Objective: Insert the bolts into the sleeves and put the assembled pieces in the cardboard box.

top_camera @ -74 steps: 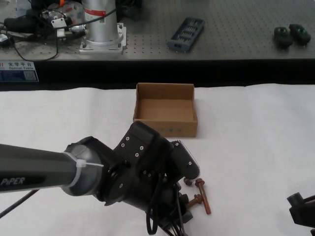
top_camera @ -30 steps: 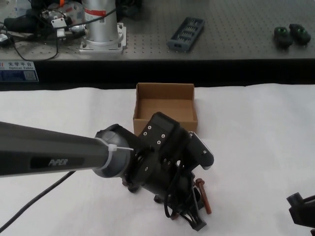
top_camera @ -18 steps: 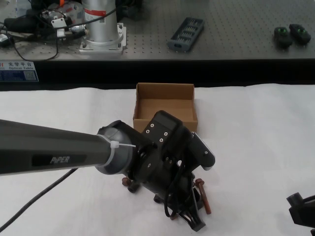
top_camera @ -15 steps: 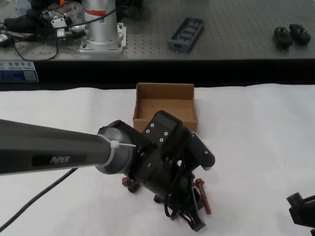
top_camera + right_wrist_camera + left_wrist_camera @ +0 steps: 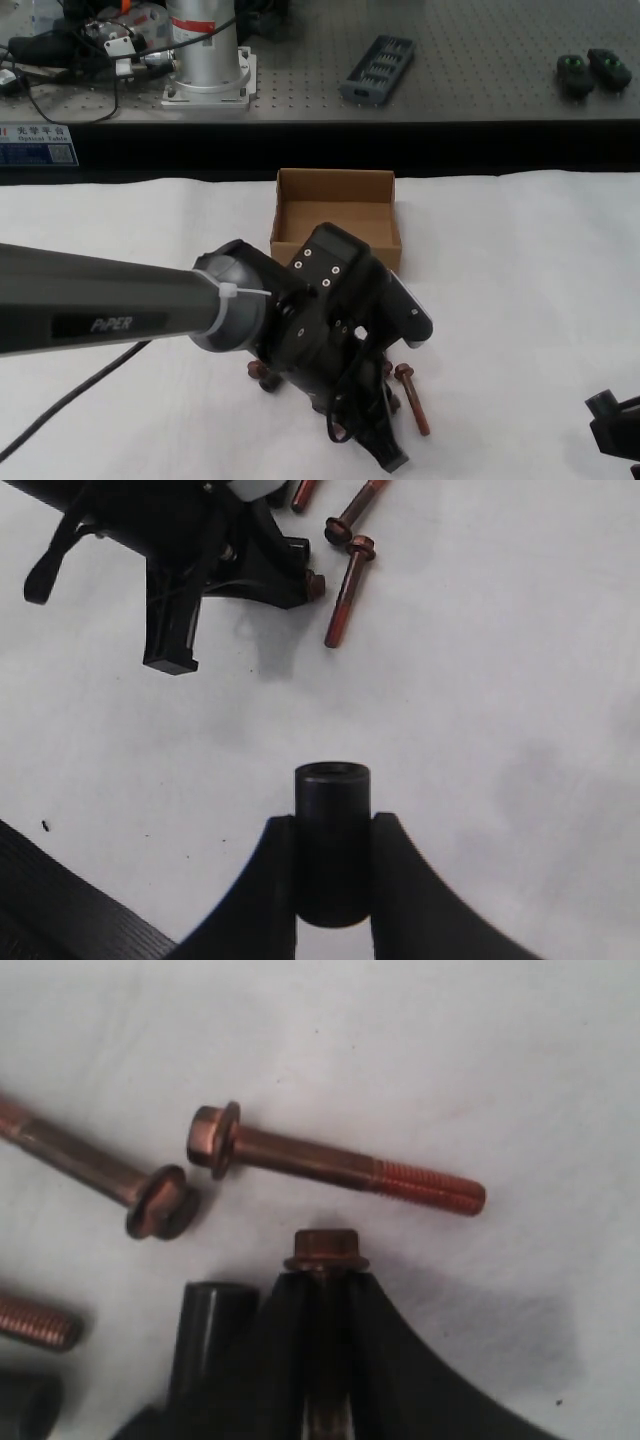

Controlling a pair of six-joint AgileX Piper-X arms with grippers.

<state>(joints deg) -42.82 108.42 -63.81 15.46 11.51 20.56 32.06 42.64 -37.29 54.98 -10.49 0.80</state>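
I am watching the left gripper (image 5: 326, 1278) clamping a copper bolt (image 5: 326, 1248) by its shank, head poking out past the fingertips, close to the white cloth (image 5: 520, 260) in front of the cardboard box (image 5: 335, 262). Loose bolts (image 5: 330, 1160) are lying just beside it. Farther right, the right gripper (image 5: 332, 820) is pinching a black sleeve (image 5: 332, 790), open end facing outward.

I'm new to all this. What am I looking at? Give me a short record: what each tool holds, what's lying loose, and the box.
Left tool: shut on a copper-coloured bolt, head sticking out
Right tool: shut on a black sleeve
Loose bolts: lying on the white cloth by the left tool
Cardboard box: open, beyond the bolts, no pieces seen inside
Assembly: bolt and sleeve not yet joined
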